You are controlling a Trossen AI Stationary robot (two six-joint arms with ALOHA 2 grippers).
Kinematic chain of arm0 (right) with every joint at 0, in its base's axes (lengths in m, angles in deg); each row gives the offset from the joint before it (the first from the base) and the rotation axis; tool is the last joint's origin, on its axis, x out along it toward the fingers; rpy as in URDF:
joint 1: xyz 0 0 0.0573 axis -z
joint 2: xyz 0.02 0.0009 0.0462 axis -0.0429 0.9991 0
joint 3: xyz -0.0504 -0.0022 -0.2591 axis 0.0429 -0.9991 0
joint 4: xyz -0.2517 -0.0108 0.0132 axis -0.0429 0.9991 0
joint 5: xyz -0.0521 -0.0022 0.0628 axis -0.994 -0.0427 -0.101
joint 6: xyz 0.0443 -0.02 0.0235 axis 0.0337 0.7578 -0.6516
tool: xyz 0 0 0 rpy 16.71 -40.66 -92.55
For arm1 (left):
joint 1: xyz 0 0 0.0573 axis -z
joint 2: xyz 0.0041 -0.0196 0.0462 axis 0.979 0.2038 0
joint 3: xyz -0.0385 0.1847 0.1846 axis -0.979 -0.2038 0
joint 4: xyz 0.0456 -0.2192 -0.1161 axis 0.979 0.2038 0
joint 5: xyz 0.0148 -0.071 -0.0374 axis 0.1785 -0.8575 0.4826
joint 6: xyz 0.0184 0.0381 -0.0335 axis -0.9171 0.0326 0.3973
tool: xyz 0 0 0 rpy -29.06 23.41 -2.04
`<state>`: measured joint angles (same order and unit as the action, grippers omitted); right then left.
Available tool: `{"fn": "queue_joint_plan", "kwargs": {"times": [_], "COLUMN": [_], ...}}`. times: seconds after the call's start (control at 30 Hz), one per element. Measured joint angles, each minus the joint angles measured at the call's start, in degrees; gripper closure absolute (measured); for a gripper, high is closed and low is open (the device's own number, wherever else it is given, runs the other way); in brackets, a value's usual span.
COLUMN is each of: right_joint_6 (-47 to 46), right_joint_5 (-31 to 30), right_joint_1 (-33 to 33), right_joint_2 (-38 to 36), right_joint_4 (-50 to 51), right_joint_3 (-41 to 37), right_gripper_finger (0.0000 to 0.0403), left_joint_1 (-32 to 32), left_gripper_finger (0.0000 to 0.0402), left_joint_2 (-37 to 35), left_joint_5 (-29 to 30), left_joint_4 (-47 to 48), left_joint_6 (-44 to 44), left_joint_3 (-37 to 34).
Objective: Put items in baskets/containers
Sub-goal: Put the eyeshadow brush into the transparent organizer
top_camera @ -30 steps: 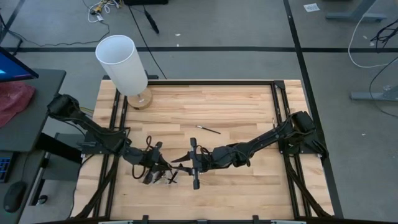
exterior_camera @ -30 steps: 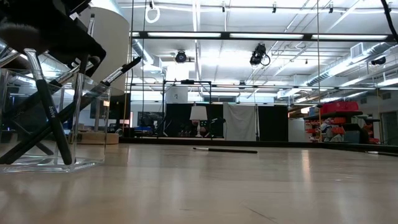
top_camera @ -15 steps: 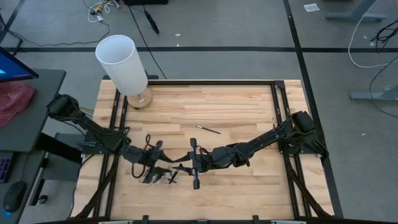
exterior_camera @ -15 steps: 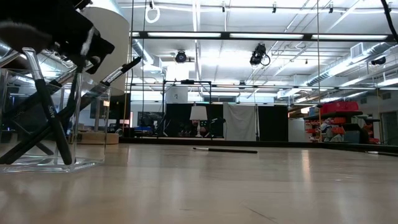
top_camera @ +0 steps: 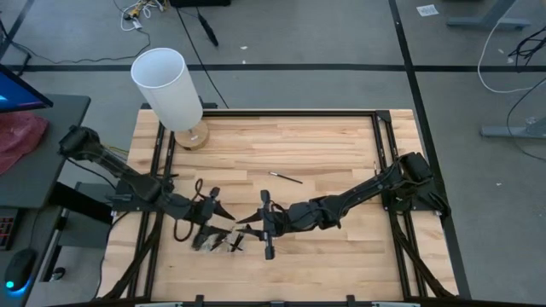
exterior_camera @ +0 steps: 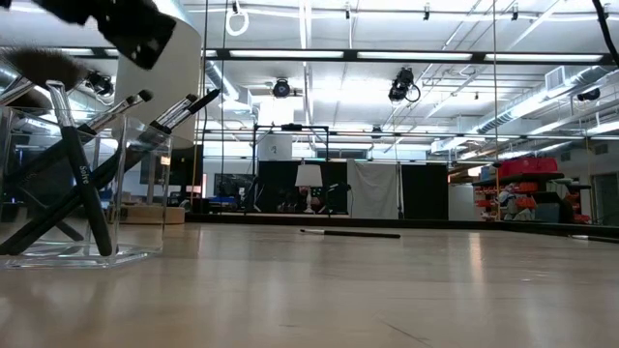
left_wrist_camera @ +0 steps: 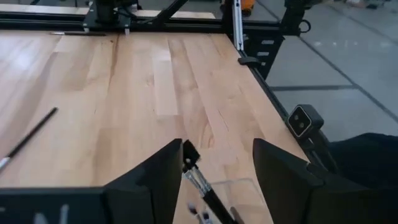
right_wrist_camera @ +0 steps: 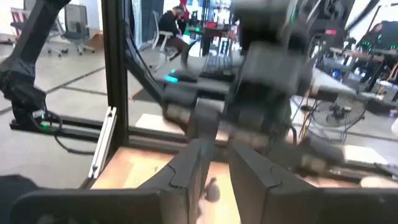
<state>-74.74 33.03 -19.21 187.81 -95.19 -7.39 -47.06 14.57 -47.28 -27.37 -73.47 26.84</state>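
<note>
A clear container (exterior_camera: 135, 246) stands on the wood near the table's front, left of centre, and also shows in the high view (top_camera: 217, 241). Several dark brushes (exterior_camera: 82, 184) lean in it, tufts up. One more brush (top_camera: 286, 177) lies flat on the table's middle and shows in the low view (exterior_camera: 348, 233). My left gripper (top_camera: 213, 205) is open and empty, above the container and a little to its far side. In its wrist view (left_wrist_camera: 217, 162) the brush tips (left_wrist_camera: 199, 180) show below it. My right gripper (top_camera: 247, 220) is level, just right of the container, slightly open (right_wrist_camera: 216, 155) and empty.
A tall white cylinder on a round wooden base (top_camera: 166, 85) stands at the far left corner. Black frame rails (top_camera: 380, 153) run along the table's left and right sides. The wood beyond the loose brush, toward the far and right edges, is bare except for another thin brush by the right rail.
My left gripper has risen from the container's mouth and moved a little toward the table's far edge. A brush with a silver section now leans in the container where the gripper was.
</note>
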Motion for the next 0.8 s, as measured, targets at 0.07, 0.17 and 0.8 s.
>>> {"fn": "queue_joint_plan", "kwargs": {"times": [0.07,0.17,0.8], "right_joint_6": [-0.66,-3.13,-23.66], "right_joint_5": [0.01,0.00,-8.47], "right_joint_1": [0.13,0.68,18.40], "right_joint_2": [0.00,0.00,-0.94], "right_joint_4": [1.63,5.74,21.29], "right_joint_3": [0.00,0.00,-15.90], "right_gripper_finger": [0.0318,0.0318,0.0318], "left_joint_1": [0.40,2.04,10.23], "left_gripper_finger": [0.0206,0.0210,0.0247], "left_joint_2": [-2.74,-6.77,-22.20], "left_joint_5": [0.14,2.47,27.25], "left_joint_4": [6.97,18.07,44.62], "left_joint_6": [0.00,-0.14,14.32], "left_joint_3": [2.63,5.92,0.81]}}
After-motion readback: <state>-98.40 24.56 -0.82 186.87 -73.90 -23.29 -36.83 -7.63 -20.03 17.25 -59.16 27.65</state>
